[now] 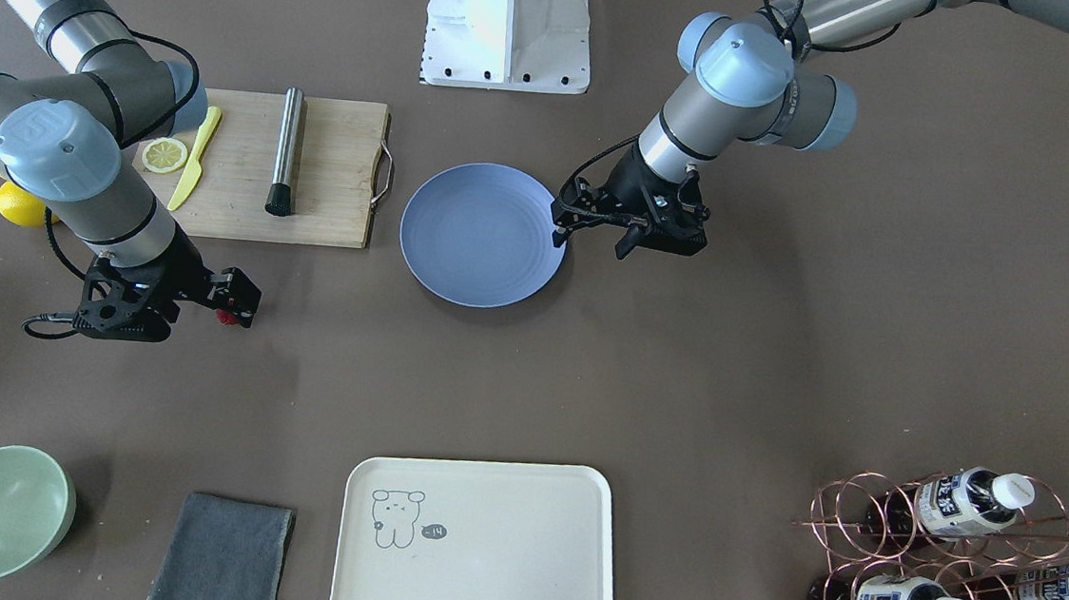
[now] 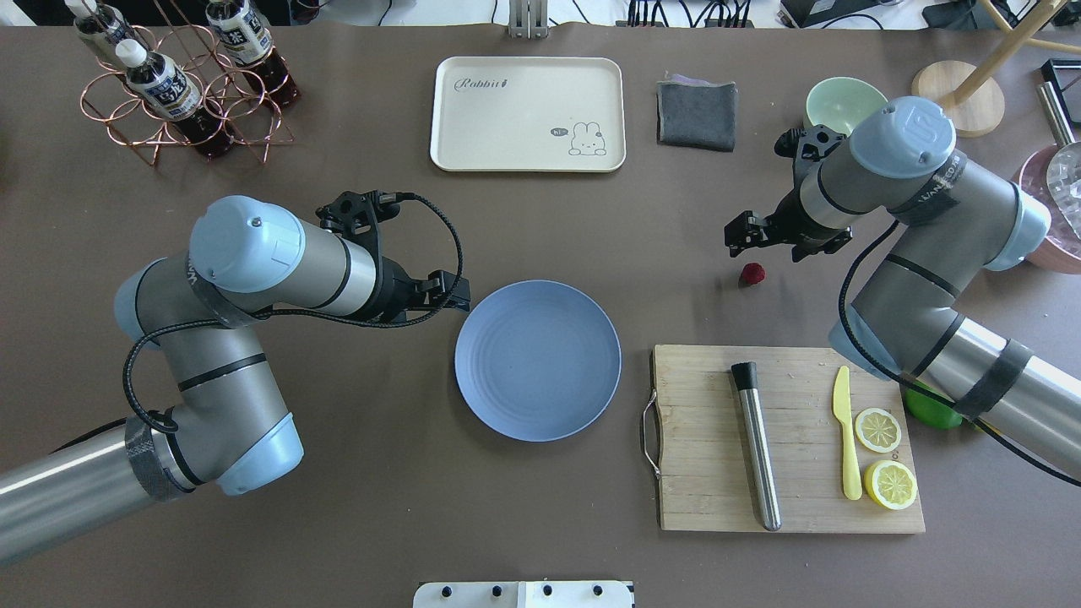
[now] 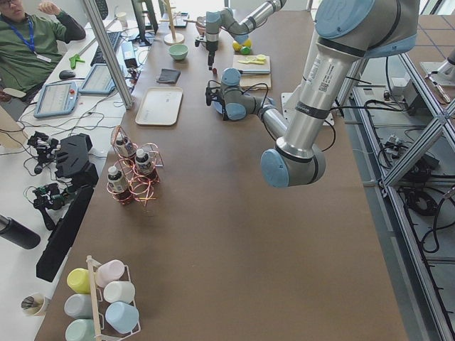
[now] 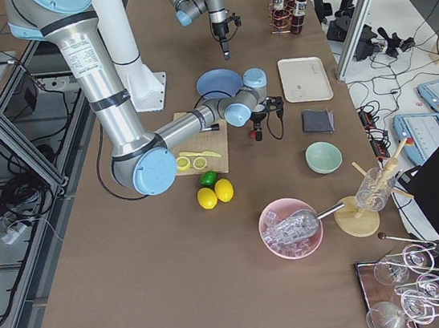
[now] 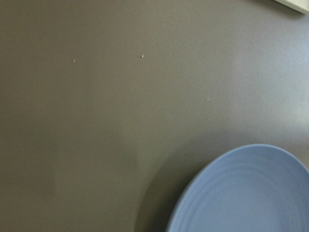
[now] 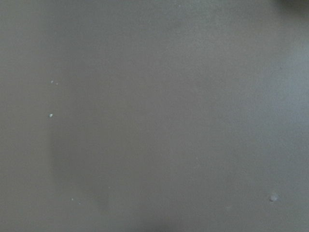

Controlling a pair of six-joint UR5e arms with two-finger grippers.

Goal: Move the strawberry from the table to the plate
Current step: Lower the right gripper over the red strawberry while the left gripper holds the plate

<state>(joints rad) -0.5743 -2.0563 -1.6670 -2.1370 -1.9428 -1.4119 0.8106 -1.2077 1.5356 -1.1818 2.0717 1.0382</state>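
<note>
The small dark red strawberry (image 2: 752, 274) lies on the grey-brown table (image 2: 338, 473), between the cutting board and the grey cloth. My right gripper (image 2: 743, 234) hovers open just over it; in the front-facing view the strawberry (image 1: 226, 318) peeks out under the right gripper (image 1: 237, 300). The blue plate (image 2: 538, 371) sits empty mid-table. At the plate's (image 1: 482, 235) rim my left gripper (image 1: 592, 241) stands open with nothing between its fingers. The left wrist view shows only part of the plate (image 5: 241, 193); the right wrist view shows bare table.
A wooden cutting board (image 2: 701, 439) holds a metal muddler (image 2: 757, 447), a yellow knife (image 2: 846, 431) and two lemon slices (image 2: 878, 429). A lime (image 2: 929, 409) lies beside it. The cream tray (image 2: 528, 114), grey cloth (image 2: 696, 114), green bowl (image 2: 840, 103) and bottle rack (image 2: 181, 84) line the far edge.
</note>
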